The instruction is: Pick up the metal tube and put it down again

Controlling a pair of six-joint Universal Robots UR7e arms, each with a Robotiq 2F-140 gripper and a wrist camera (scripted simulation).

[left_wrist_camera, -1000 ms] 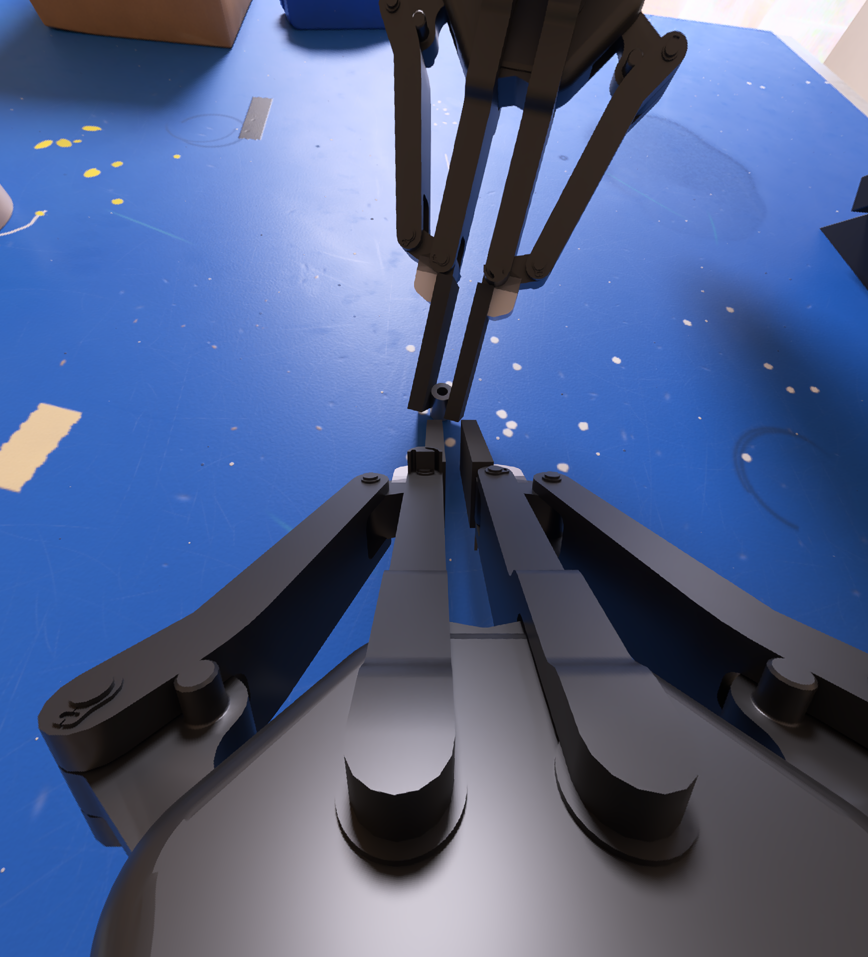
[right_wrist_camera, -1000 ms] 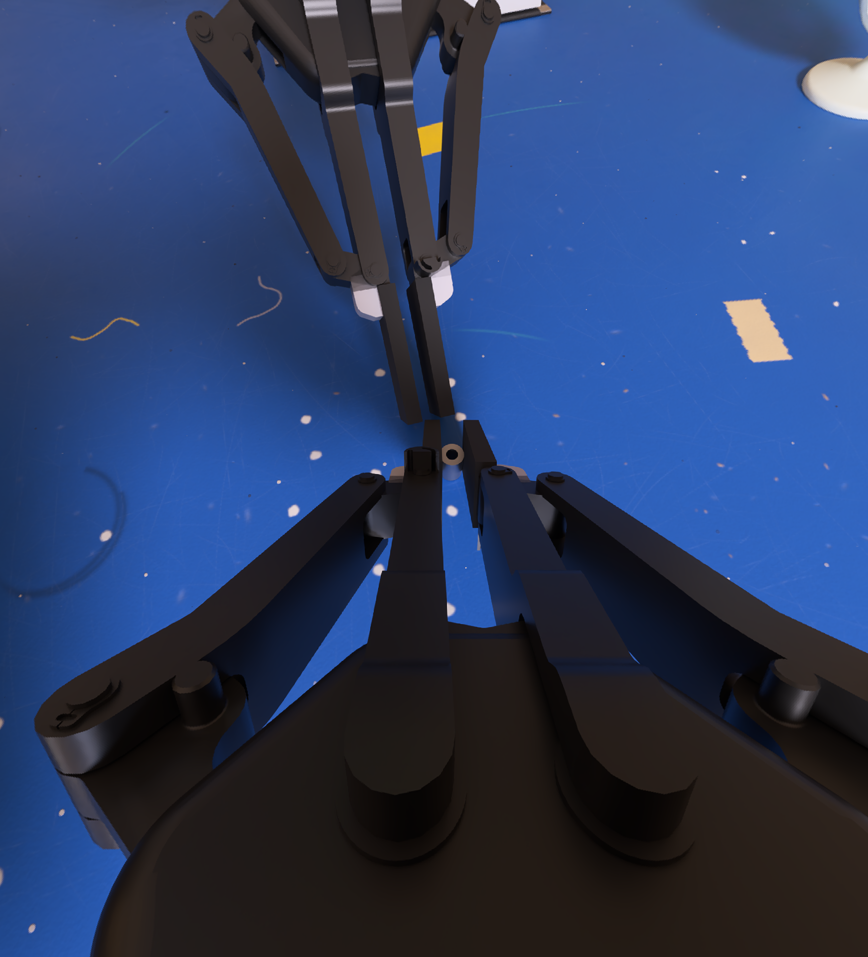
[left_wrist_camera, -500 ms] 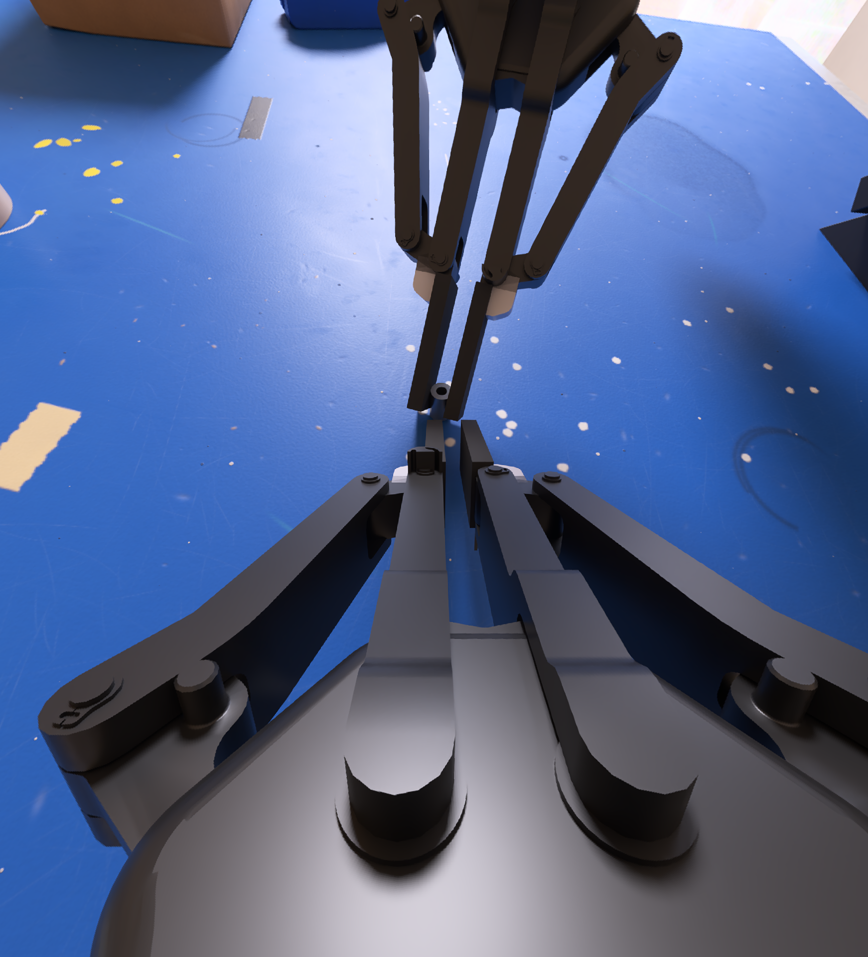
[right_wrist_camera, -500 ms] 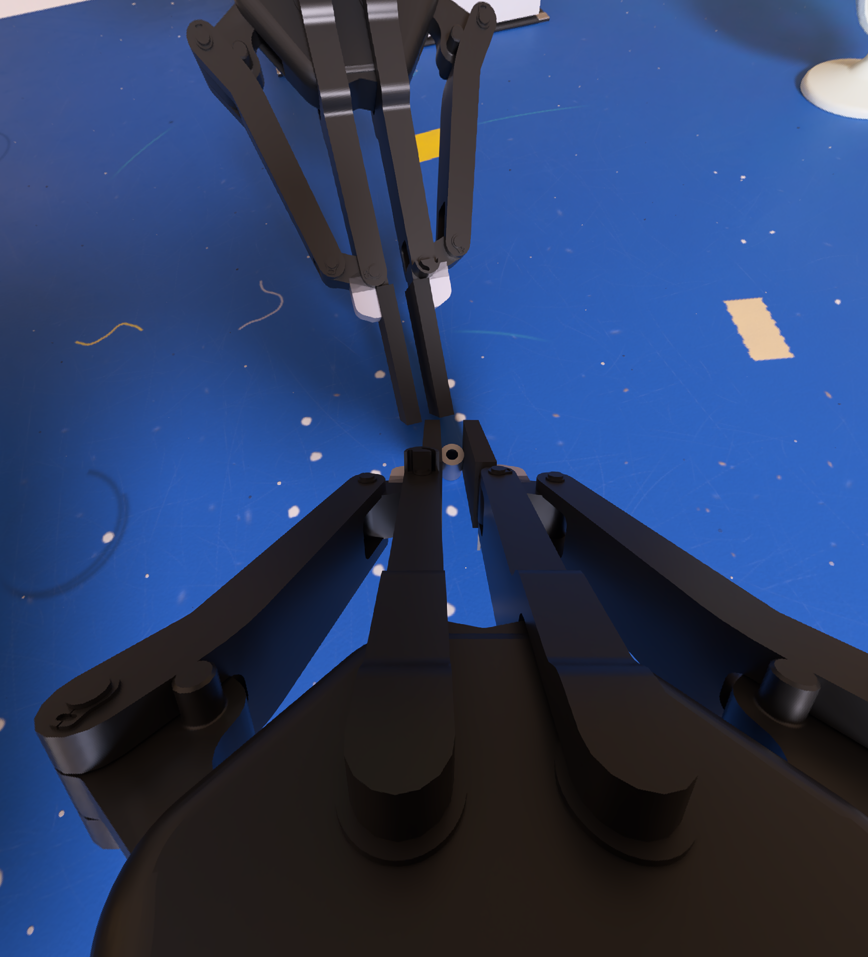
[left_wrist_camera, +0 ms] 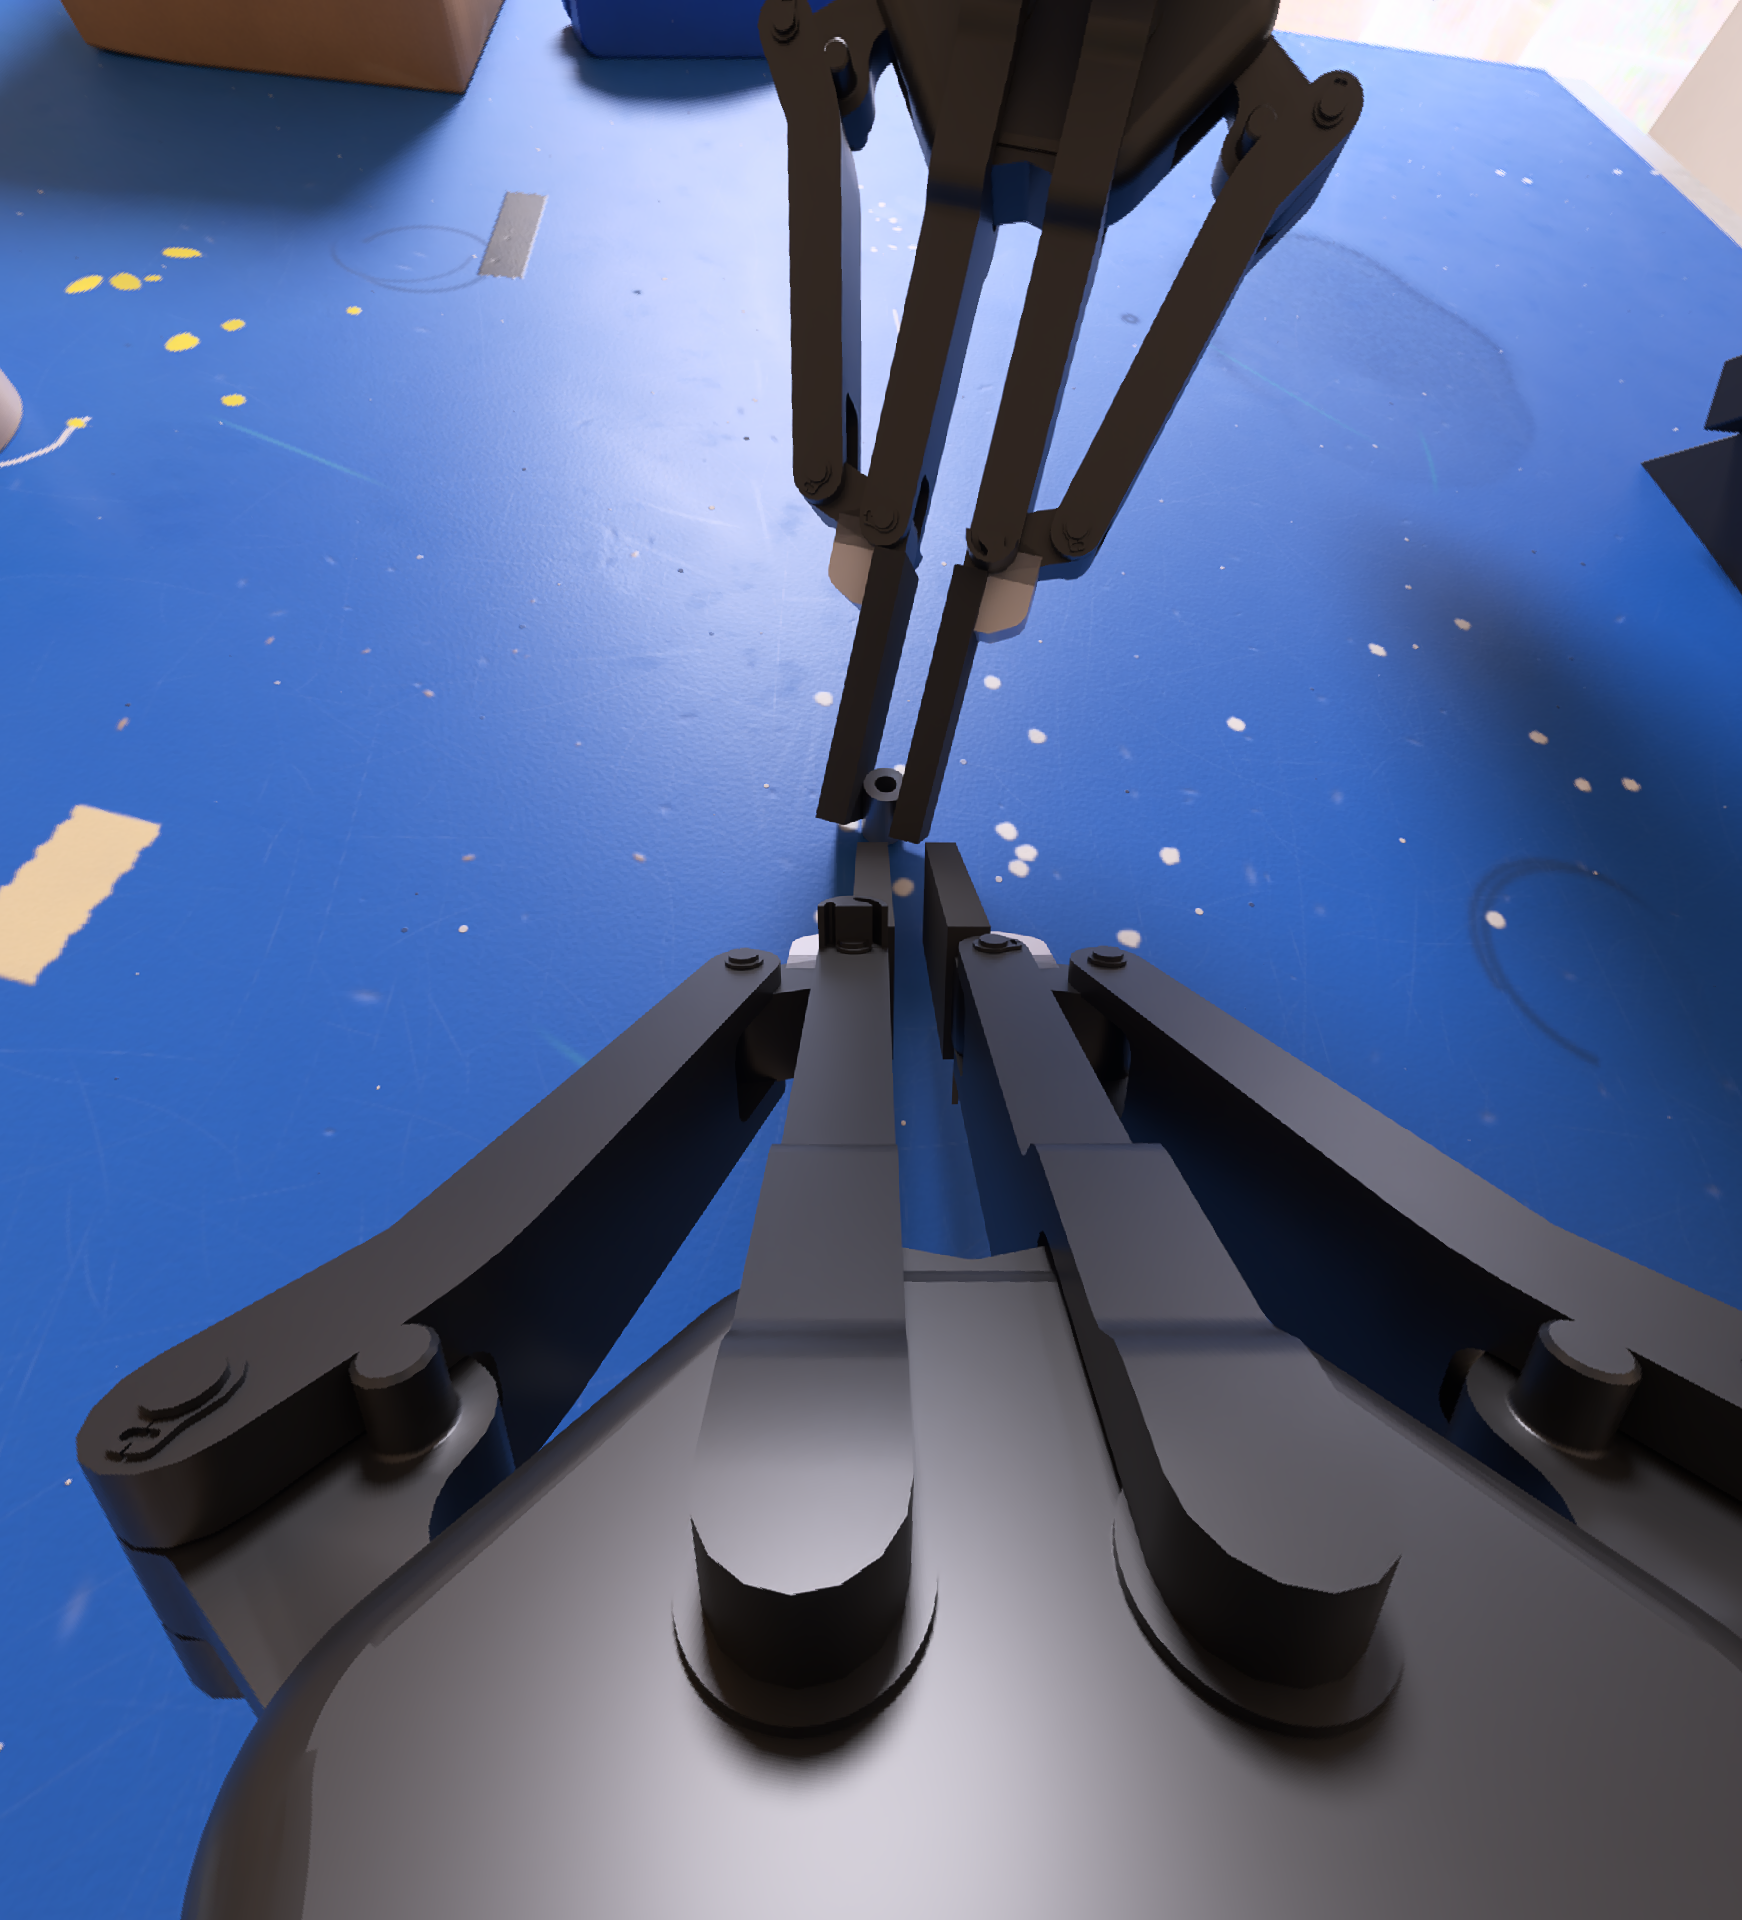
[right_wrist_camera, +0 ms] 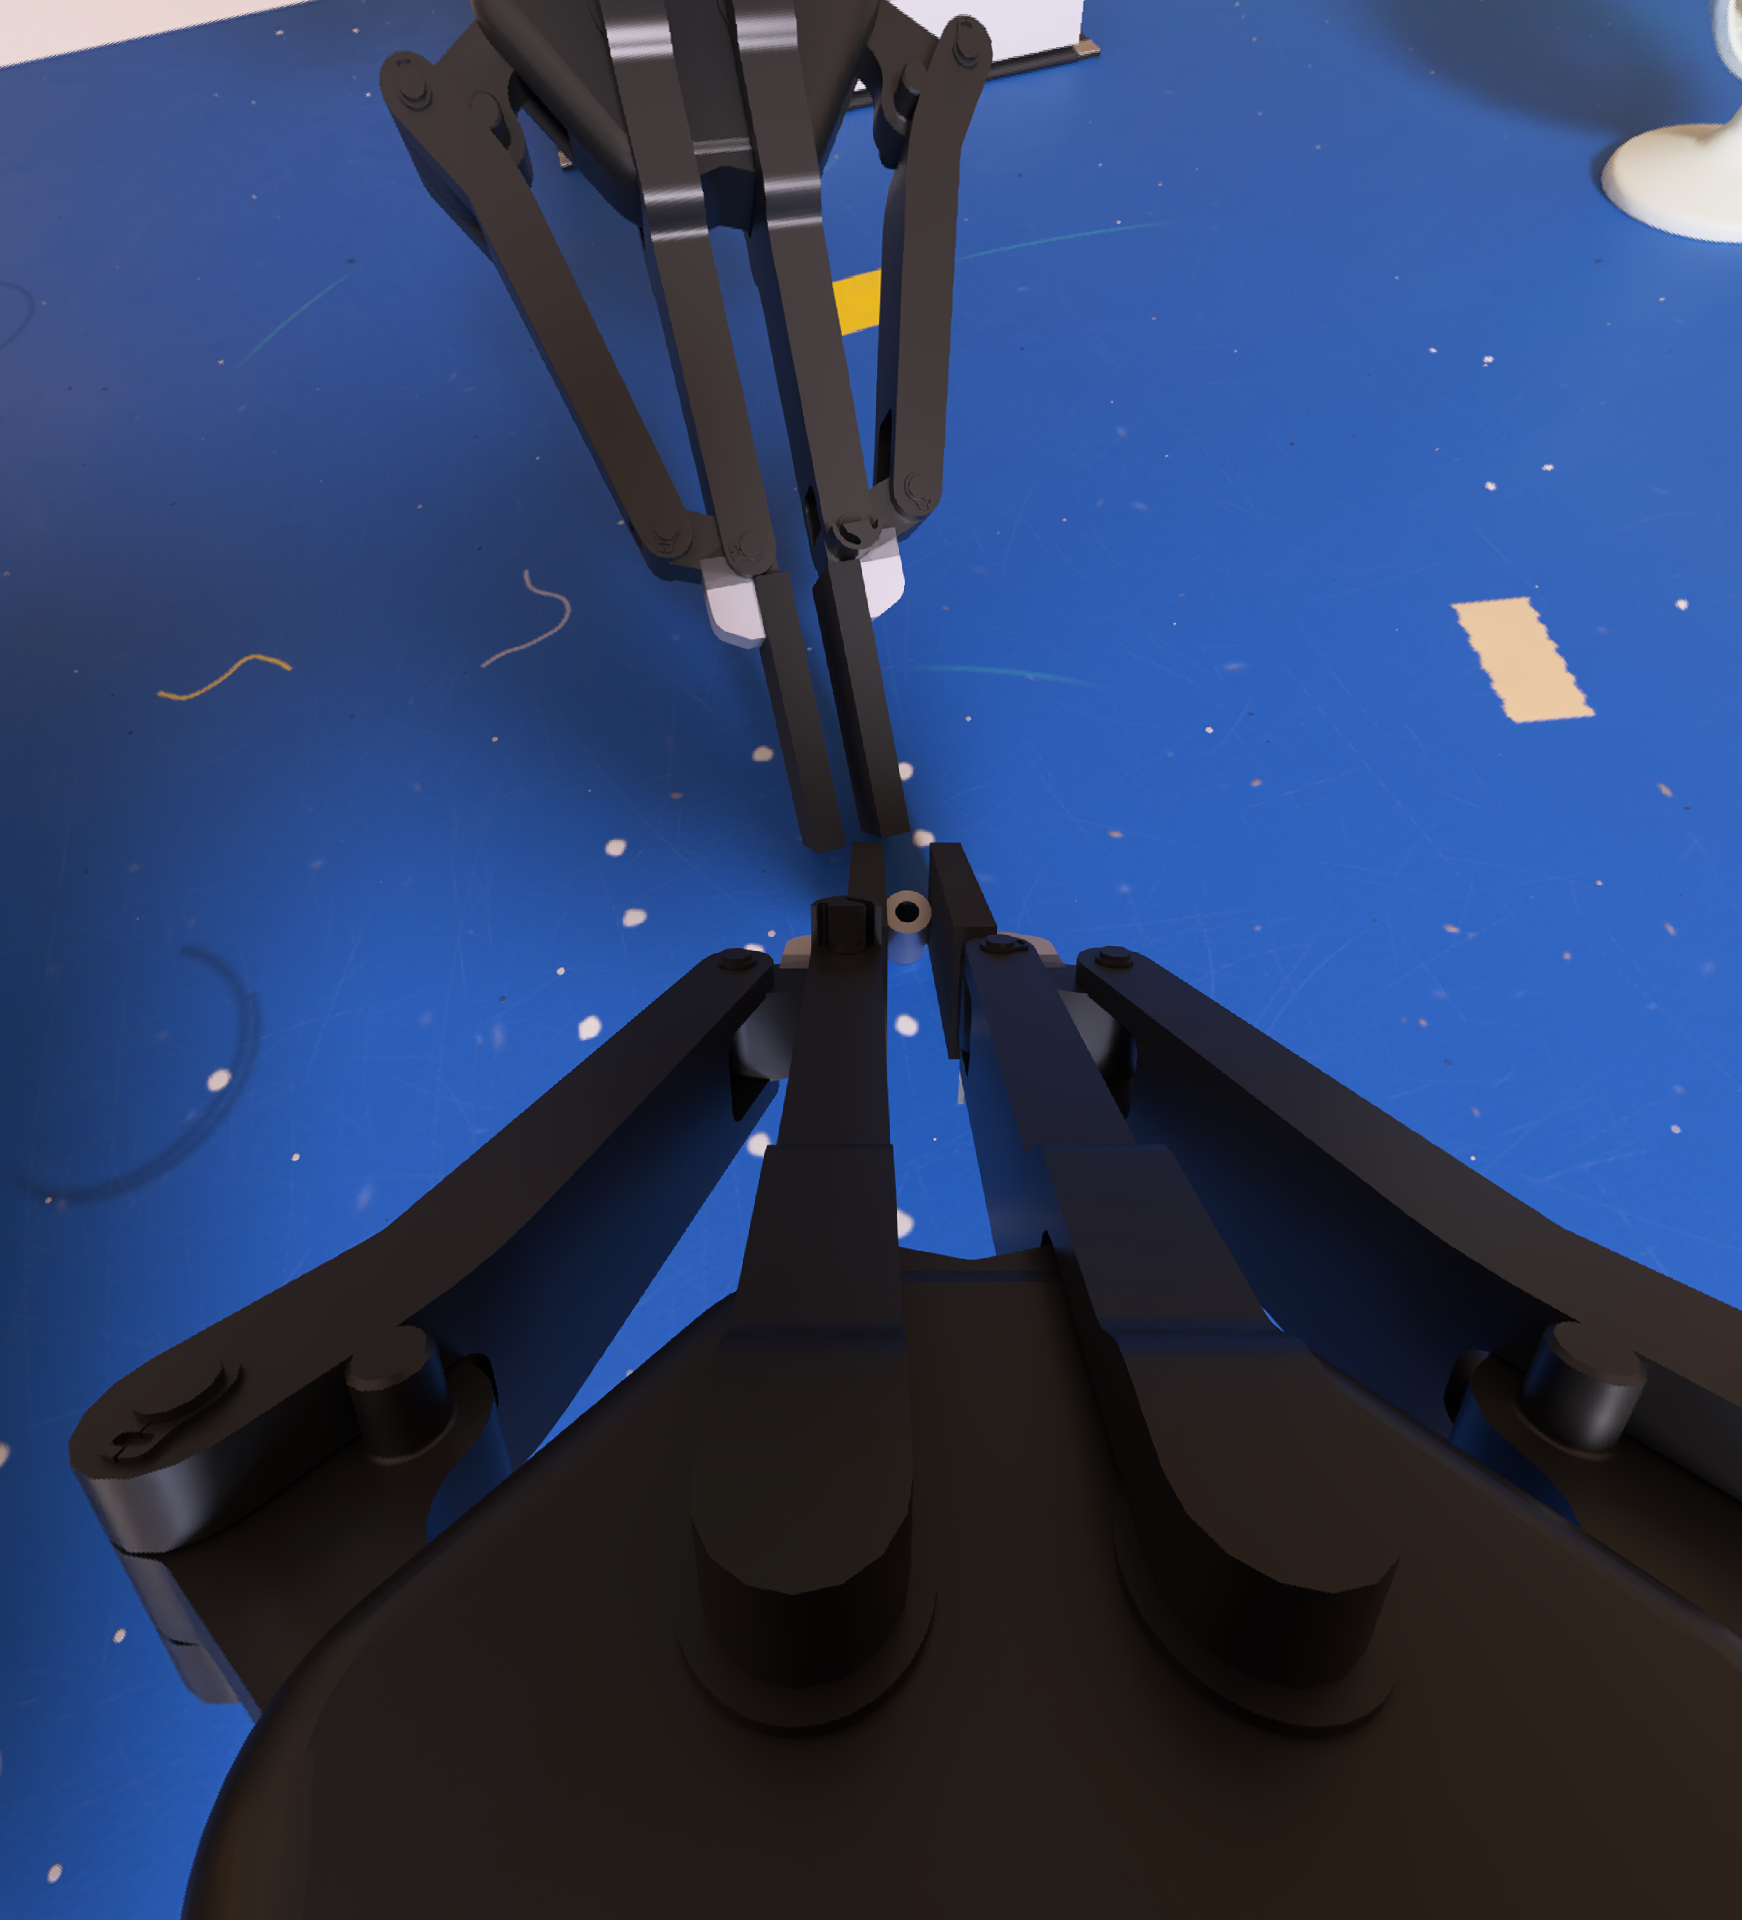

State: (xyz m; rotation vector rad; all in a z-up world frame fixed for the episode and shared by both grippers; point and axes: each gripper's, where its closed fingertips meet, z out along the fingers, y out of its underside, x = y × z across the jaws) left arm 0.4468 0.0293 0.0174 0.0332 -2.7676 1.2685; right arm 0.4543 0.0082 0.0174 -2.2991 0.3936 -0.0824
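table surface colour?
Blue table, flecked with pale and yellow spots; clearest in the left wrist view.

Worktop (left_wrist_camera: 431, 623): blue, matt, finely scratched, flecked with pale and yellow paint spots; faint ring marks. Metal tube (right_wrist_camera: 907, 913): pale bare metal, smooth, dull sheen at its open end. Right gripper (right_wrist_camera: 906, 873) and left gripper (left_wrist_camera: 906, 868): dark smooth links with a satin sheen, looks like anodised metal or hard plastic. Torn tape patch (left_wrist_camera: 51, 894): tan, papery, matt. Fan base (right_wrist_camera: 1714, 187): white glossy plastic. Box (left_wrist_camera: 275, 36): brown, matt, cardboard-like.
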